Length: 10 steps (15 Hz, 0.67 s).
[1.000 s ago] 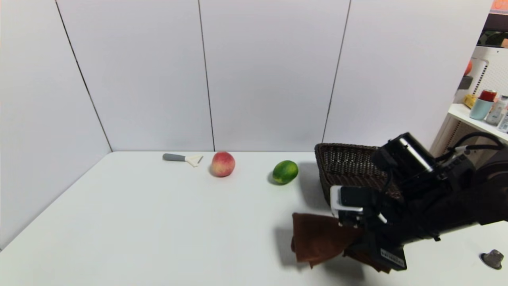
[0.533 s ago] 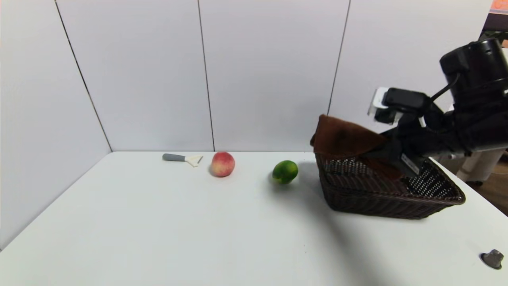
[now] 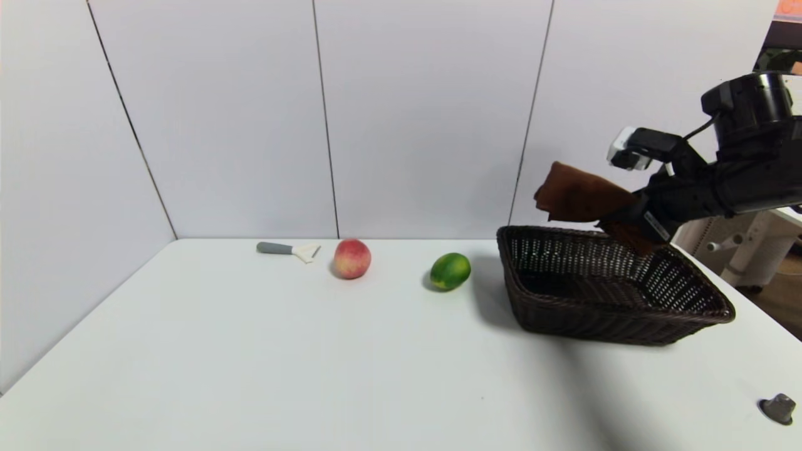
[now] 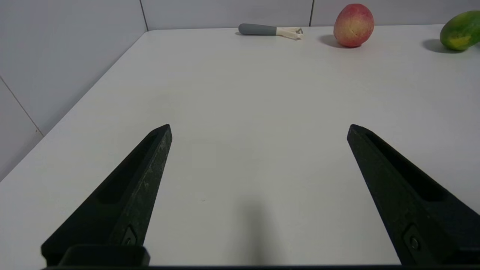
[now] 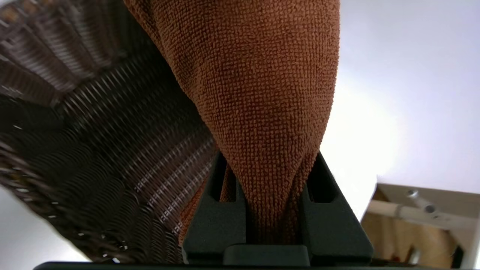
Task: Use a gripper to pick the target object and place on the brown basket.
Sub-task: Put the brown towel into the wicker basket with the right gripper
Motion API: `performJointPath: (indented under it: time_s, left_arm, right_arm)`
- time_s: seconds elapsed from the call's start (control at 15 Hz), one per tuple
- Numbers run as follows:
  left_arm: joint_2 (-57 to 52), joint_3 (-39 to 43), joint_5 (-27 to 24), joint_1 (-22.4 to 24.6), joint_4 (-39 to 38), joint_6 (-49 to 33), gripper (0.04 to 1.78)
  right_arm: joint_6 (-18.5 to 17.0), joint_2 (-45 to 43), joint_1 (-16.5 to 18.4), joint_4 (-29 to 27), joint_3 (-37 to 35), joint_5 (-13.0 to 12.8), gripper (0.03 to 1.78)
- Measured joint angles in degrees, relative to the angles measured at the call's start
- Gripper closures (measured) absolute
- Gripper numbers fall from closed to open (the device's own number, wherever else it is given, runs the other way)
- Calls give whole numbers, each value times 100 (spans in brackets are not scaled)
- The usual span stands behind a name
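My right gripper (image 3: pixel 626 219) is shut on the brown terry towel (image 3: pixel 579 197) and holds it in the air above the far right part of the brown wicker basket (image 3: pixel 689 316). In the right wrist view the towel (image 5: pixel 258 86) is pinched between the two black fingers (image 5: pixel 215 221) of that gripper (image 5: pixel 268 180), with the basket weave (image 5: pixel 93 142) beside it. My left gripper (image 4: pixel 258 129) is open and empty, low over the bare table; it does not show in the head view.
A green lime (image 3: pixel 450 270) lies just left of the basket and a red-yellow peach (image 3: pixel 351 258) farther left. A grey-handled peeler (image 3: pixel 288 250) lies by the back wall. A small grey object (image 3: pixel 779 408) sits at the front right. Shelves stand beyond the table's right edge.
My right gripper lifted the towel from the table in front of the basket, carried it up over the basket, then moved right and a little higher.
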<state>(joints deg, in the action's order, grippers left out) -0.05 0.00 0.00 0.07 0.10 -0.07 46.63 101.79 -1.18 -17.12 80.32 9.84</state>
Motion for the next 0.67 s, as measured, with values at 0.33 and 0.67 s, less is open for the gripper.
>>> performJointPath:
  time_s: [0.33,0.67]
  left_arm:
    - [0,0,0,0,0,5,13]
    - [0,0,0,0,0,2,13]
  right_arm:
    - [61,267,145,-7,-240,0,116]
    - [20,291,252,9,-472,2,66]
